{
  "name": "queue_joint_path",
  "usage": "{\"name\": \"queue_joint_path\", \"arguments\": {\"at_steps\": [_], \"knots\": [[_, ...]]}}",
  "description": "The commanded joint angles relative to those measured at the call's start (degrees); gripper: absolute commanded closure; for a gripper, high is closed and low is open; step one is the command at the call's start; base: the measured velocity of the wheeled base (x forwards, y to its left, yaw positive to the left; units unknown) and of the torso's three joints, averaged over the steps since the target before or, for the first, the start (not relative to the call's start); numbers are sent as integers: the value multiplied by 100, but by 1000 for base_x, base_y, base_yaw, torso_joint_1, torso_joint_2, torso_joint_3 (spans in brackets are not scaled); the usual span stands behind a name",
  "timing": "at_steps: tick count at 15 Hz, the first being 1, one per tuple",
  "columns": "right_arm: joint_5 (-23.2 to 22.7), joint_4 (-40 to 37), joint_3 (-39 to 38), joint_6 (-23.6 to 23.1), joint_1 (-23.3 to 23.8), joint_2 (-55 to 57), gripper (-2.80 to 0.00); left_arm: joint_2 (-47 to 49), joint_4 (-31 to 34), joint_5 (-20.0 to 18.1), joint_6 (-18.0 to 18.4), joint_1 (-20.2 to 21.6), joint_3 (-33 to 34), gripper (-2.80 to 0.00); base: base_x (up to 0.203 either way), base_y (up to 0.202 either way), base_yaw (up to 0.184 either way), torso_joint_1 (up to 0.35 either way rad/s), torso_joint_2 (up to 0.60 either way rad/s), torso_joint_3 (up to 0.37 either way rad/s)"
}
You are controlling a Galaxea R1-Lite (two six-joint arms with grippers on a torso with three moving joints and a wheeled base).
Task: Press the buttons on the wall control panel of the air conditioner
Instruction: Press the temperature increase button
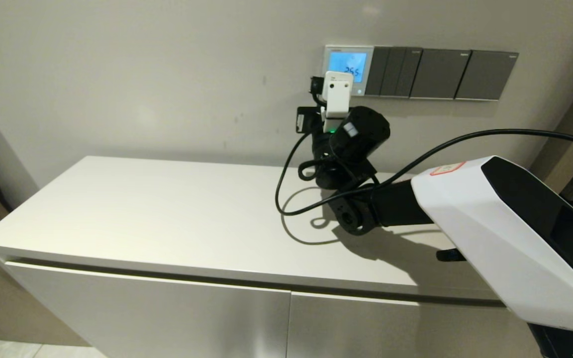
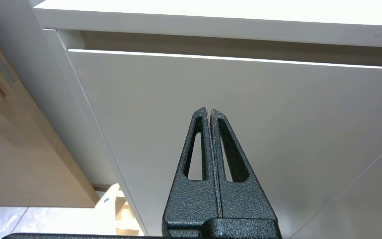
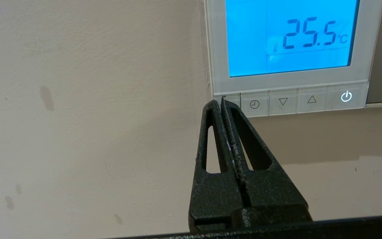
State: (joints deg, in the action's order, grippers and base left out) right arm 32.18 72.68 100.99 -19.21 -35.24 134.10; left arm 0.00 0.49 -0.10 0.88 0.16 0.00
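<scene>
The white wall control panel (image 1: 330, 62) hangs on the beige wall, its blue-lit screen (image 3: 290, 36) reading 25.5 °C. A row of small buttons (image 3: 297, 101) runs along its bottom edge: clock, down arrow, up arrow and a lit power button (image 3: 346, 96). My right gripper (image 3: 222, 99) is shut and empty, its tips over the leftmost button, which they mostly hide. In the head view the right wrist (image 1: 337, 94) covers the panel's lower left corner. My left gripper (image 2: 209, 110) is shut and empty, low in front of the cabinet door (image 2: 277, 132).
A white cabinet top (image 1: 167, 219) lies below the panel. Dark grey switch plates (image 1: 440, 73) sit right of the panel. A black cable (image 1: 286, 194) loops from the right arm over the cabinet top. Wooden furniture (image 2: 22, 149) stands at the left.
</scene>
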Motion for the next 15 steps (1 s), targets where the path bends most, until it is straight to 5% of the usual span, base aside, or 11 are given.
{"name": "queue_joint_path", "arguments": {"at_steps": [1,15], "knots": [[21,69,-70,-13,-17,-57,0,8,2,1,-1,2,0,0,0,0,0,0,0,0],[16,97,-168,-22,-62,-94,0,9,2,1,0,2,0,0,0,0,0,0,0,0]]}}
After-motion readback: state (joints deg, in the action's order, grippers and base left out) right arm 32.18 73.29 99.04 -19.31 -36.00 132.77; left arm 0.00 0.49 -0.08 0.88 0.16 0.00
